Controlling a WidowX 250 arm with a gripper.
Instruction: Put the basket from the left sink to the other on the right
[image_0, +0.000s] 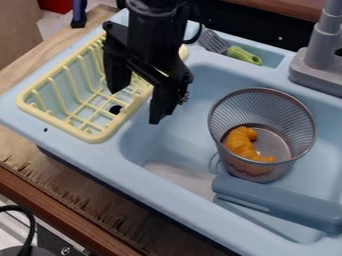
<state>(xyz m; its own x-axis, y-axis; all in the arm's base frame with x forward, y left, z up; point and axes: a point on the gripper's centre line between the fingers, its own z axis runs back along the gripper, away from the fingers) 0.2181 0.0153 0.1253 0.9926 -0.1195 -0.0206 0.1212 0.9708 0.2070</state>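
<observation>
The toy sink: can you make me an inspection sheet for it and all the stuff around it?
Surface: light-blue sink unit, with a small dark hole in its rim
Job's things: mesh basket, upright in the right-hand basin, holding an orange croissant-shaped toy
Clutter: yellow rack on the left side; blue-grey bar beside the basket; spatula with a green handle in the back compartment
Gripper: jaws open, holding nothing, by the rack's right side
Cables: black cable at the lower left corner
Surroundings: grey faucet at the back right; wooden counter along the front
</observation>
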